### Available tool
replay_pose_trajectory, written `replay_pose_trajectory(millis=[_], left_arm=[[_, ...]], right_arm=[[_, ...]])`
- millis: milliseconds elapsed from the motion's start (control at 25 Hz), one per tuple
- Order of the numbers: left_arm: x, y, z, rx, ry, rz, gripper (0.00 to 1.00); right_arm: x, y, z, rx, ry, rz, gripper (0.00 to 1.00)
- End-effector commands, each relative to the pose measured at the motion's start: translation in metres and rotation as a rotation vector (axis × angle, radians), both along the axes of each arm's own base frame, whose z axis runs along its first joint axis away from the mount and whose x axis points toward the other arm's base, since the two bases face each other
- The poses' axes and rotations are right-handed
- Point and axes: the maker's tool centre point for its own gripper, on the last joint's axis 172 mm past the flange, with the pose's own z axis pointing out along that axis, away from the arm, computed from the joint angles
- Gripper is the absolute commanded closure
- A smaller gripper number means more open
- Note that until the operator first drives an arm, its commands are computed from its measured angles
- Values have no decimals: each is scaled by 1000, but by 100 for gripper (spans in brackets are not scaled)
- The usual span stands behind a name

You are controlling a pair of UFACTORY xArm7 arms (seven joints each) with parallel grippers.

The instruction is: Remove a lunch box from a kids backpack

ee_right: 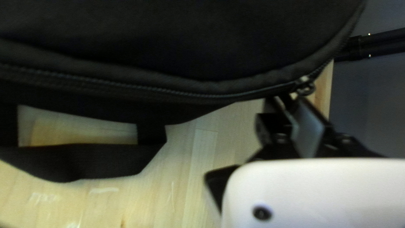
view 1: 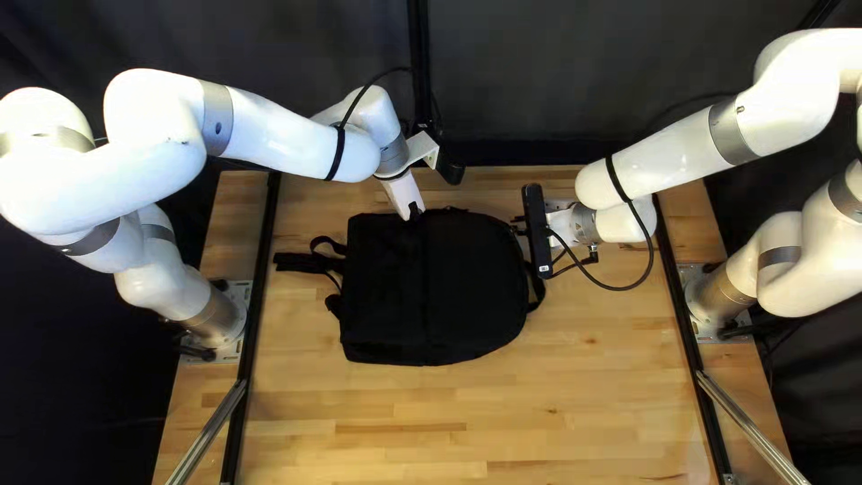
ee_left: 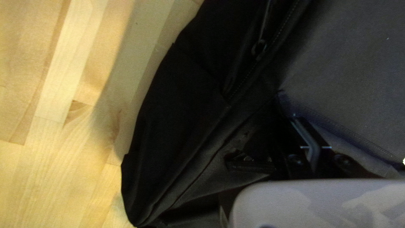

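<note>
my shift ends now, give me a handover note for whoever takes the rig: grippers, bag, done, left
Left gripper: down at the backpack; can't tell if open or shut.
Right gripper: at the bag's edge, by a zip pull; can't tell if open or shut, or holding the pull.
Backpack: lying on the table. Another zip pull shows in the left wrist view.
Lunch box: not in sight.
Done: both grippers at the bag; no lunch box out.
Left: probably open the bag wide enough, then lift the box out.

Room in front of backpack (view 1: 386, 301); left arm (view 1: 287, 139) blocks far edge partly.
</note>
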Motion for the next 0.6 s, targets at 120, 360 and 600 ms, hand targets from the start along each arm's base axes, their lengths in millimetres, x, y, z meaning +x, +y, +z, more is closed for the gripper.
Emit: replay_pose_trajectory(millis=[120, 360, 600], left_arm=[[1, 1, -1, 1, 0, 4, 100], [0, 1, -1, 1, 1, 7, 100], [0, 2, -2, 2, 2, 10, 100]], right_arm=[[-4, 22, 0, 4, 7, 7, 100], [6, 42, 6, 5, 25, 26, 100], [8, 63, 8, 1, 41, 48, 100]])
